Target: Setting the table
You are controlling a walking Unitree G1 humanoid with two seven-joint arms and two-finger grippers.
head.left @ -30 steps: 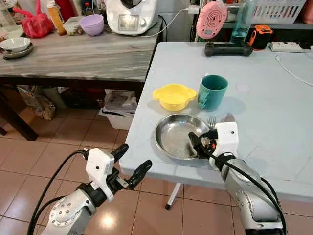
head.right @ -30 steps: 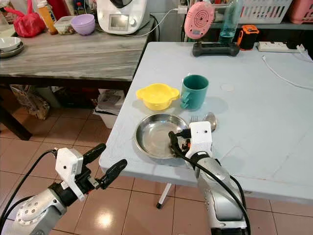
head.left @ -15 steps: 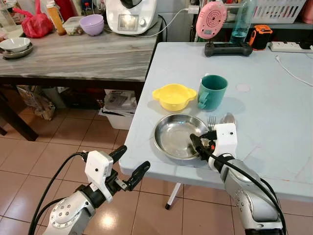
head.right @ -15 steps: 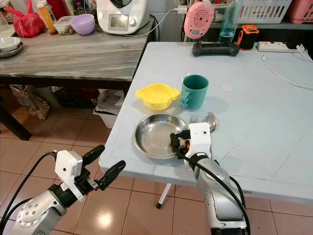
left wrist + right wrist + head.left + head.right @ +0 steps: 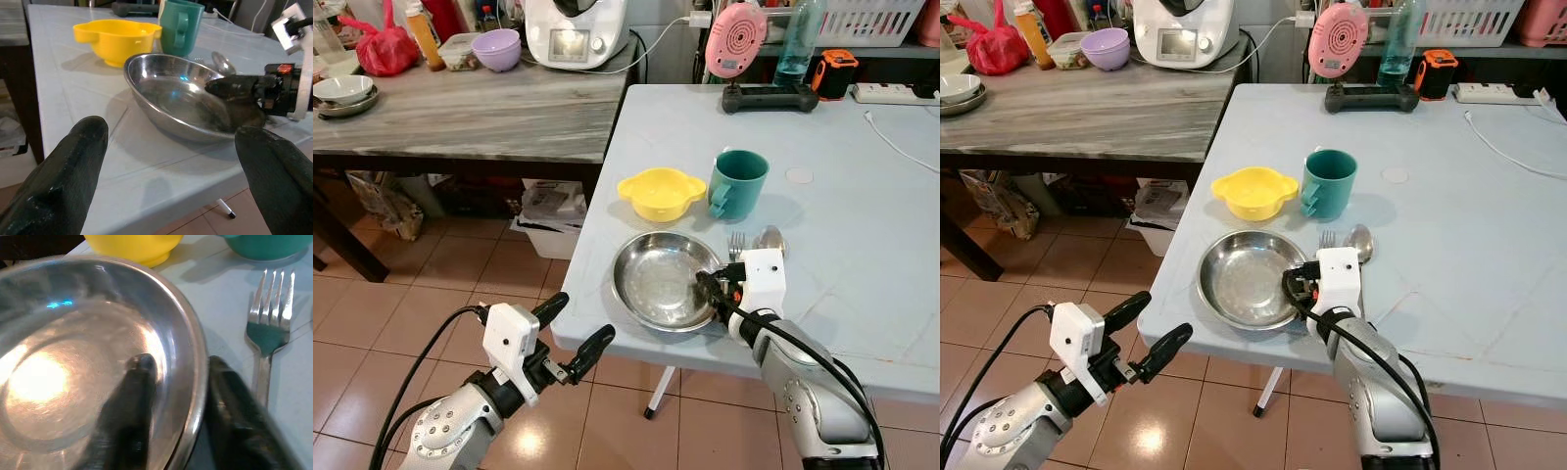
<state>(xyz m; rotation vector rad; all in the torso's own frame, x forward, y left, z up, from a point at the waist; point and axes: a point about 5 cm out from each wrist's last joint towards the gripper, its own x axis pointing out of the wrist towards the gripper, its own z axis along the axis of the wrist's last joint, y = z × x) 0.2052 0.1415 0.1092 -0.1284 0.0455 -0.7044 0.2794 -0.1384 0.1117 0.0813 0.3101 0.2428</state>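
The right pincer (image 5: 1299,286) grips the near right rim of a round, shallow steel plate (image 5: 1246,278), one black finger inside the polished dish and the other outside its lip. The plate sits at the front edge of a pale blue desk (image 5: 1469,225) with a faintly scuffed top. Just beyond it stand a glossy yellow bowl (image 5: 1254,191) with two small ear-shaped handles and a teal mug (image 5: 1328,183); the two look nearly touching, though the angle leaves that unclear. A metal fork (image 5: 267,331) and spoon (image 5: 1360,239) lie side by side just right of the plate. The left pincer (image 5: 572,332) hangs just off the desk edge over the tiled floor (image 5: 431,284), its rounded black fingers spread apart and holding nothing.
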